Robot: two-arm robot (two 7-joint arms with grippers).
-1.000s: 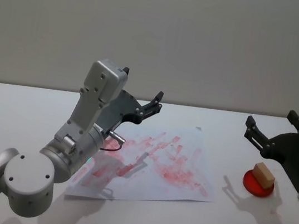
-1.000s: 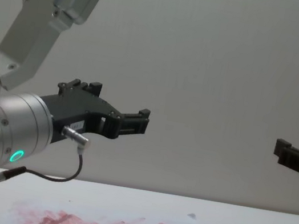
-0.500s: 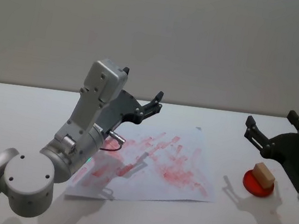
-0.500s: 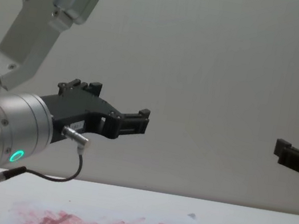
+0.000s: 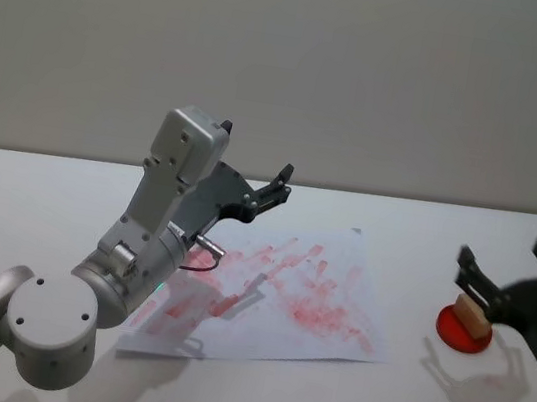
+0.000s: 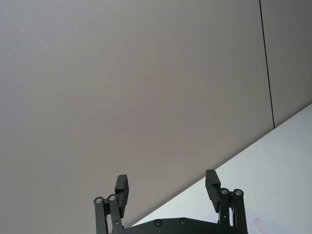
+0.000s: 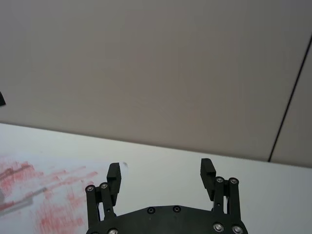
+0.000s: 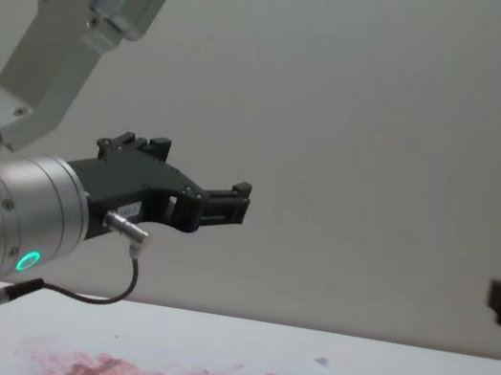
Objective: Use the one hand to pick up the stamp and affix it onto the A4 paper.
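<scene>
Right gripper: the black, blocky-fingered right gripper (image 5: 500,274) hangs in the air near the right edge of the head view, high up on the near side of the stamp; its fingers (image 7: 114,176) stand wide apart with nothing between them, which suits a first approach.
Stamp: the small light-tan wooden block stamp (image 5: 471,312) sits upright on its round red base on the white surface (image 5: 46,198), to the right of the paper and apart from it, untouched.
Paper: the thin white A4 paper (image 5: 363,276), smeared with red-pink ink marks, lies flat between the 2 arms, its far corner slightly lifted; its middle is open for a press.
Left gripper: the large black left gripper (image 5: 272,188) on the silver-grey arm is held raised over the paper's left part, fingers (image 6: 121,186) apart and empty, pointing toward the wall; it looks parked, out of the working arm's way.
Step in hand: the right arm is moving to the right, not yet lined up over the stamp; the grasp is not yet made.
Risk: the block is narrow, so an off-centre closing could tip it.
</scene>
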